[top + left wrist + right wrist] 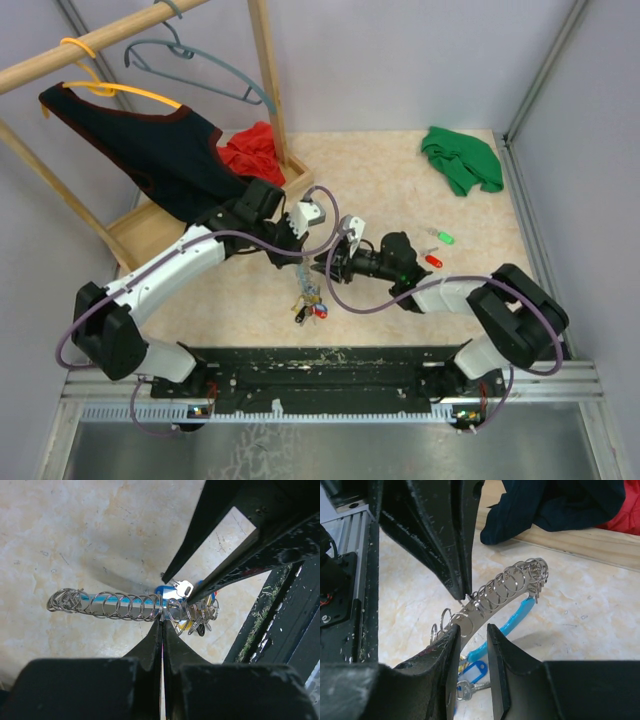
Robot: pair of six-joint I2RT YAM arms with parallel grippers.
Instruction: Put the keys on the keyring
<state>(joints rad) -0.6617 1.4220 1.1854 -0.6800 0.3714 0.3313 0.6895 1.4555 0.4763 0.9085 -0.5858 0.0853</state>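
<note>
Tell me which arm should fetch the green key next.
Probably right. The green key and red key lie just beside the right arm, while the left hand is clamped on the keyring and can hold it steady.

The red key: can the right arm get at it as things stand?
Probably not yet. The red key lies uncovered nearby, but the right gripper looks closed on the keyring.

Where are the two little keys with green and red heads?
Top view, right of centre: the green-headed metal key and the red-headed metal key lie on the table, between the right arm and the crumpled green cloth.
</note>
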